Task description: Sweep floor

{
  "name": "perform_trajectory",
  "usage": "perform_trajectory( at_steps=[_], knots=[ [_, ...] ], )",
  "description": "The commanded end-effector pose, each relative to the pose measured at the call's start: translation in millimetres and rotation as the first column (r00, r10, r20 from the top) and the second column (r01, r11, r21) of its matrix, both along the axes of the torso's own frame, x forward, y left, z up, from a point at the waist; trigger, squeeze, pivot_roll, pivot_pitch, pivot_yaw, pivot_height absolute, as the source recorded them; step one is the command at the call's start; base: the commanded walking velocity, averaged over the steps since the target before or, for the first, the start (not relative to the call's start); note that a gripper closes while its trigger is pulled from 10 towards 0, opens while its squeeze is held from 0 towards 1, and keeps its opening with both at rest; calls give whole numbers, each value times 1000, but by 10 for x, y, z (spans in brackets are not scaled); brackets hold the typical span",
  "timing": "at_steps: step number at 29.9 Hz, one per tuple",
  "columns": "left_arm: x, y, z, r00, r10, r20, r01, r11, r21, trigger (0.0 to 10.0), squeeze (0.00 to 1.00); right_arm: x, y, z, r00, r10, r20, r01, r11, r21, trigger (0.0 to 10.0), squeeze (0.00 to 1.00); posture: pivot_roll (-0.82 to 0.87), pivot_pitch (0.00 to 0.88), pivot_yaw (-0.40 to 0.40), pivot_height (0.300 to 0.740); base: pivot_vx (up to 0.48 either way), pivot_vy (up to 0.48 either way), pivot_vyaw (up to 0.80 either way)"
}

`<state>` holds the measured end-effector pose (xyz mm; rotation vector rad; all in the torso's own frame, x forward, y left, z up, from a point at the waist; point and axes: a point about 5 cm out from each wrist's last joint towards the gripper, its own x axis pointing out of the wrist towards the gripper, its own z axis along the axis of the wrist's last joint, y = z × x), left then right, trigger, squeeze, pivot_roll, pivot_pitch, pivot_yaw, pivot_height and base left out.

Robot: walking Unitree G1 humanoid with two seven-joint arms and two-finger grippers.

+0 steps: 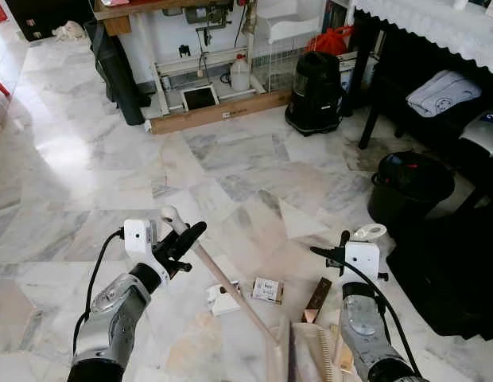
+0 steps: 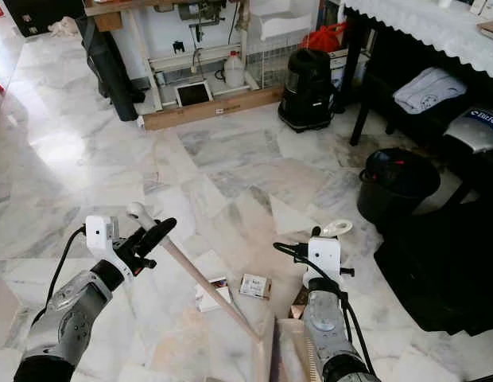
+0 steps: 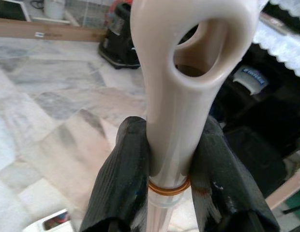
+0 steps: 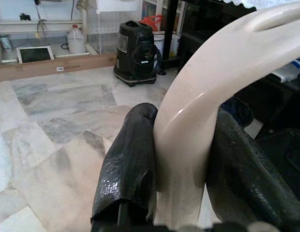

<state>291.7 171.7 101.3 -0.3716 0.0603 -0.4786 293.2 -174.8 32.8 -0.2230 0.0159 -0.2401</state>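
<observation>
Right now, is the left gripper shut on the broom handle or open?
Shut. In the left wrist view both black fingers press the sides of the cream broom handle, just below its hanging loop.

Slanted cream broom (image 1: 223, 278), upright dustpan (image 1: 306, 350)

This was a lived-in home, a room with a polished marble floor (image 1: 230, 159) of grey-veined white tiles. Against the far wall stood a sewing-machine stand (image 1: 191, 48) with a plastic jug (image 1: 240, 74) beneath it and a white wire rack (image 1: 282, 60) beside it. A black canister vacuum cleaner (image 1: 314, 91) sat beside a desk draped in a white lace-edged cloth (image 1: 437, 28), with a black bucket (image 1: 409, 187) near it on the floor.
</observation>
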Motion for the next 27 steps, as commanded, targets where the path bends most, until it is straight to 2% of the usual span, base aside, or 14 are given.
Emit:
perform_trajectory(
  at_steps=[1,7,12,14,15,17,19,22,27],
  knots=[
    [-6,1,135,999,-17,36,19,998,-59,10000,0,-4,-1,-33,999,5,-32,-5,1000,-12,10000,0,176,75,69,740,0,0,0],
    [6,-36,239,997,-28,72,32,998,-53,10000,0,25,8,-7,1000,0,-25,0,1000,6,10000,0,181,70,69,740,0,0,0],
    [50,-59,454,987,18,161,-13,999,-35,10000,0,108,20,104,999,-27,29,25,996,91,10000,0,183,56,70,740,0,0,0],
    [72,-41,592,972,72,225,-74,997,1,10000,0,156,22,180,997,-37,64,29,992,121,10000,0,183,47,71,740,0,0,0],
    [81,-14,720,952,120,280,-130,991,19,10000,0,190,24,238,995,-47,93,32,989,147,10000,0,184,42,71,740,0,0,0],
    [85,3,761,945,139,297,-153,988,25,10000,0,198,24,253,994,-49,100,33,987,155,10000,0,183,40,71,740,0,0,0],
    [109,66,877,915,199,352,-224,974,33,10000,0,216,32,296,991,-46,122,27,987,157,10000,0,183,30,70,740,0,0,0],
    [129,129,932,884,252,395,-300,952,65,10000,0,227,47,334,989,-40,146,16,986,163,10000,0,181,19,68,740,0,0,0],
    [150,174,879,866,317,387,-368,928,63,10000,0,218,43,391,982,-31,188,-1,986,165,10000,0,172,3,62,740,0,0,0]
  ],
)
